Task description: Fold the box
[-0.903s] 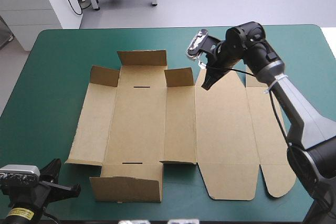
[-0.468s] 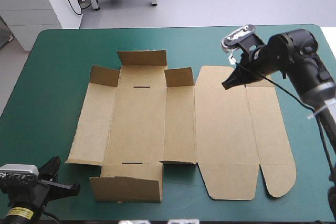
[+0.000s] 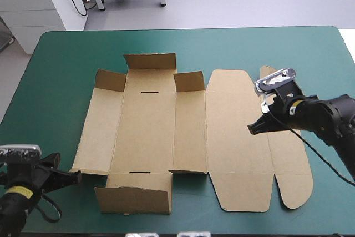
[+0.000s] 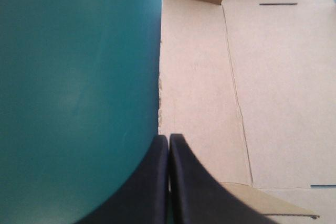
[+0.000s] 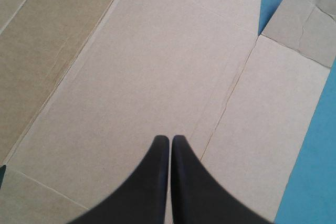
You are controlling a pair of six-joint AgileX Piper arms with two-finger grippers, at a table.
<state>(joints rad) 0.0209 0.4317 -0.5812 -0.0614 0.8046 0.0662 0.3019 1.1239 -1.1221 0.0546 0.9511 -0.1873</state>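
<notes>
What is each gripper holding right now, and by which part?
Nothing. The left gripper is shut empty at the left edge of the box; the right gripper is shut empty over its right panels.

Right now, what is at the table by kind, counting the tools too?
Box: 1
Tools: 2, the left tool and the right tool, both shut
Total: 3
</notes>
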